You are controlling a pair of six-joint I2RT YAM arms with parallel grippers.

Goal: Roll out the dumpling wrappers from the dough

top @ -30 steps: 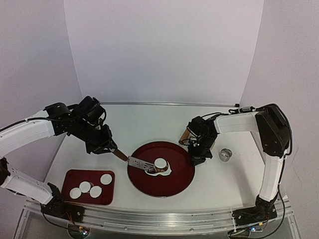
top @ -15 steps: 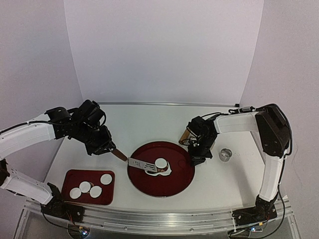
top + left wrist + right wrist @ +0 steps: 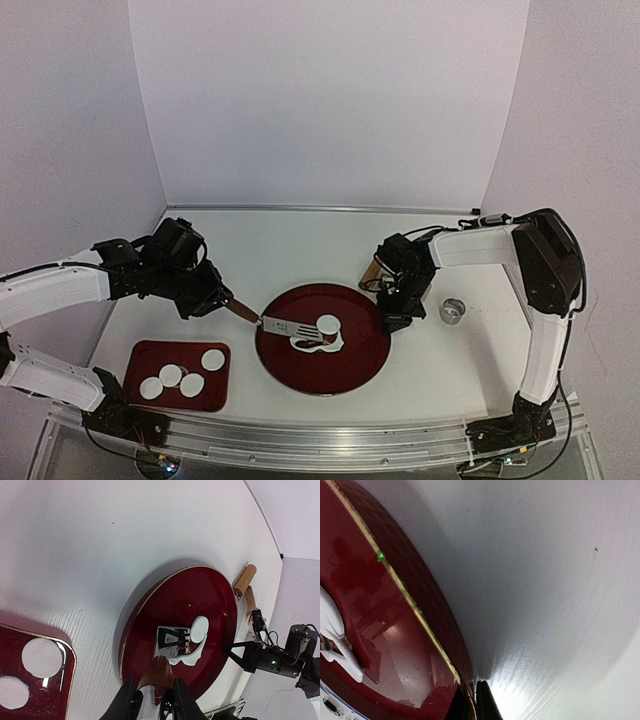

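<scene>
Left pincer (image 3: 214,300) lower, spatula (image 3: 284,327) across round tray's (image 3: 352,372) left rim

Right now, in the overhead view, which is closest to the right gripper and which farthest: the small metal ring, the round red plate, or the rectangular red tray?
1. Round red plate: its rim meets the right gripper.
2. Small metal ring: just to the right.
3. Rectangular red tray: far left, near edge.

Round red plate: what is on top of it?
On the round red plate: a slotted spatula blade, one round wrapper at its tip, a ragged dough scrap alongside. Anything under the blade is covered.
</scene>
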